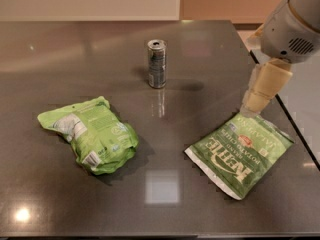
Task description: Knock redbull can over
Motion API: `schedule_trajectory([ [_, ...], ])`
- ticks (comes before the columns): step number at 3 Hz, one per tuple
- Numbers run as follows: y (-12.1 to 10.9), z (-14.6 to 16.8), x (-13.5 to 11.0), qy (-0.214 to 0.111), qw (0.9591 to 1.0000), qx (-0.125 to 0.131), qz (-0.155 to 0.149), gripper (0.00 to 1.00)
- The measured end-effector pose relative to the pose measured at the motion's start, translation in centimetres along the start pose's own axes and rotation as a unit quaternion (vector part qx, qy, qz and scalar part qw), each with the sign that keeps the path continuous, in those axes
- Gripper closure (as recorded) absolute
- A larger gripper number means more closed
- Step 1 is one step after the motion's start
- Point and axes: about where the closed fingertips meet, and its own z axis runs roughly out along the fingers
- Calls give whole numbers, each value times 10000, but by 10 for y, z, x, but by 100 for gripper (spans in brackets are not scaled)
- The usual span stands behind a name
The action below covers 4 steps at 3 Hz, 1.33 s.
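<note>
The redbull can (156,63) is a slim silver-and-blue can standing upright on the dark table (210,49), towards the back and near the middle. My gripper (250,106) hangs from the white arm (290,29) at the right side of the table. It sits just above the top edge of the flat green Kettle bag (240,154). The gripper is well to the right of the can, apart from it, and holds nothing that I can see.
A crumpled green snack bag (90,134) lies at the left front. The flat green Kettle bag lies at the right front. The table's right edge (295,129) runs just beyond the gripper. A light wall stands behind the table.
</note>
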Motion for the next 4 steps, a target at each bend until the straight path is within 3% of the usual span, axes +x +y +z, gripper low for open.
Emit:
schedule_trajectory([
  [2, -20, 25, -30, -362, 9993, -41, 6, 0],
  [4, -74, 75, -86, -1069, 9938, 148, 268, 0],
])
